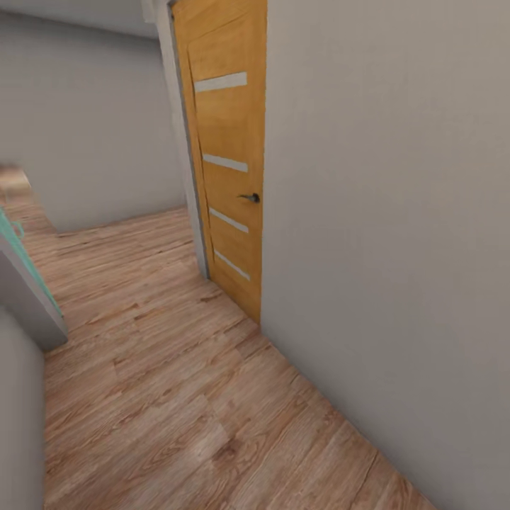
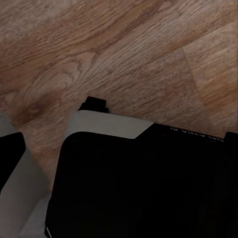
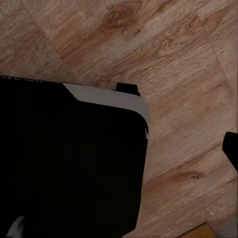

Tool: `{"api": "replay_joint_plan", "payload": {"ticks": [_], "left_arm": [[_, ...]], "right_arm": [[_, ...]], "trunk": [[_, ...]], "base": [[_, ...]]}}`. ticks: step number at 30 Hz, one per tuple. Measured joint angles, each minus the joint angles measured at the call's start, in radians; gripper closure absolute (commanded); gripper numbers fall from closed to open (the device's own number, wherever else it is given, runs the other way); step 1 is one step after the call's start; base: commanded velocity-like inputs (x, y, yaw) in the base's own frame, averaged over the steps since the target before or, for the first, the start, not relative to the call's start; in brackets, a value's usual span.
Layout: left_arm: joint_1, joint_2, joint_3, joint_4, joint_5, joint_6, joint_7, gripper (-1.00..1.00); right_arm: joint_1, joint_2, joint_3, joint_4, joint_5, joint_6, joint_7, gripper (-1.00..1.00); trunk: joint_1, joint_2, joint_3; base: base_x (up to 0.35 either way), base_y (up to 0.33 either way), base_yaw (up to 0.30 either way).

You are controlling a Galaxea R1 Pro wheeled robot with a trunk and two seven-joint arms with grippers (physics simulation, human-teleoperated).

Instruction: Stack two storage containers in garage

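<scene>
The two storage containers are out of view. I am in a passage with a light wood-plank floor [image 1: 163, 368]. Ahead on the right stands an orange-brown wooden door [image 1: 227, 127] with pale horizontal strips and a dark handle [image 1: 249, 197]; I cannot tell whether it is ajar. Both wrist views look down on my own black base with its white trim [image 2: 139, 178] [image 3: 69, 158] over the plank floor [image 2: 124, 49] [image 3: 178, 59].
A plain white wall [image 1: 389, 248] runs close along my right side. On the left a grey wall corner [image 1: 18, 404] juts in, with a teal-edged panel [image 1: 25, 265] behind it. The plank floor continues ahead to a far white wall [image 1: 92, 120].
</scene>
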Motion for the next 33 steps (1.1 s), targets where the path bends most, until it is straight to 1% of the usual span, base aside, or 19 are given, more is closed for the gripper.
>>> {"api": "replay_joint_plan", "payload": {"ticks": [11, 23, 33], "left_arm": [[0.000, 0.000, 0.000, 0.000, 0.000, 0.000, 0.000, -1.00], [-0.001, 0.000, 0.000, 0.000, 0.000, 0.000, 0.000, -1.00], [0.000, 0.000, 0.000, 0.000, 0.000, 0.000, 0.000, -1.00]], "right_arm": [[0.000, 0.000, 0.000, 0.000, 0.007, 0.001, 0.000, -1.00], [0.000, -0.001, 0.001, 0.000, 0.001, 0.000, 0.000, -1.00], [0.000, 0.000, 0.002, 0.000, 0.007, 0.000, 0.000, -1.00]], "trunk": [[0.000, 0.000, 0.000], [0.000, 0.000, 0.000], [0.000, 0.000, 0.000]], "base": [[0.303, 0.000, 0.030], [0.301, 0.000, 0.005], [0.300, 0.000, 0.241]]}}
